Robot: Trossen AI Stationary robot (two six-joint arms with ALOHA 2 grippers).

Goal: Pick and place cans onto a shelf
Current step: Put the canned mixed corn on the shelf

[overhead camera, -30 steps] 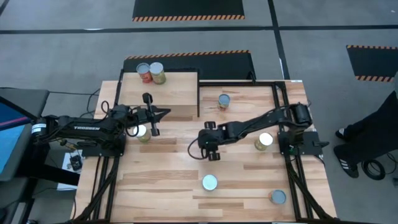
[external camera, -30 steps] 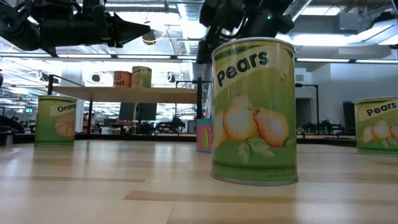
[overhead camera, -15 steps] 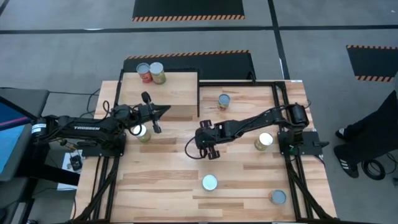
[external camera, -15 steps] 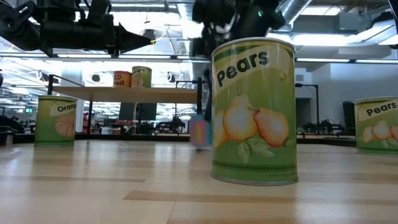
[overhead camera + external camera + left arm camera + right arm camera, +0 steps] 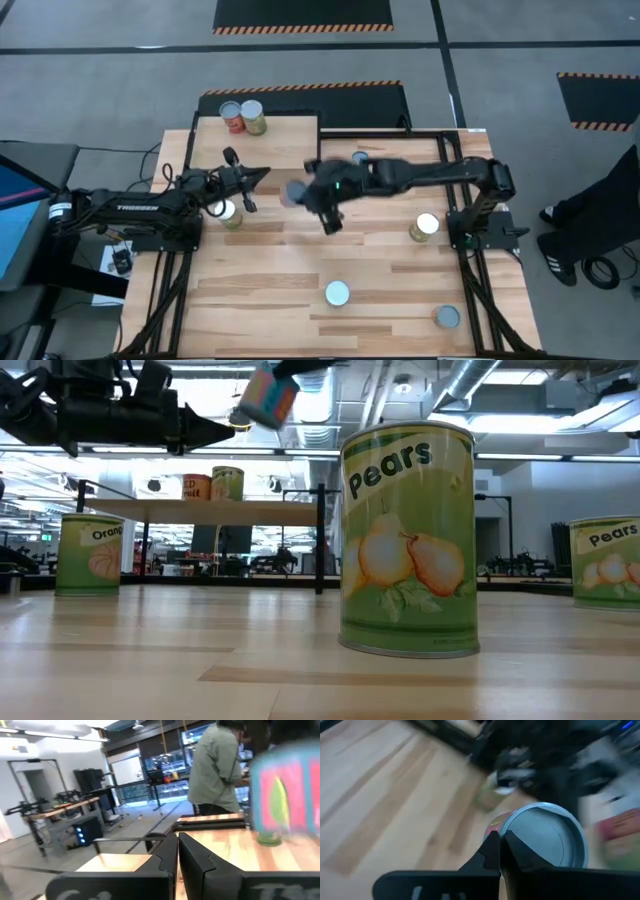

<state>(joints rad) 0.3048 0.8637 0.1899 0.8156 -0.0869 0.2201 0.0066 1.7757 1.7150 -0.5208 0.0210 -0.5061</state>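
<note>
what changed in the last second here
The right tool has swung from mid-table toward the shelf, lifting a pink can off the table; the can now hangs high beside the left tool. The left arm barely moved. The two cans on the shelf and the other cans on the table stayed put.
</note>
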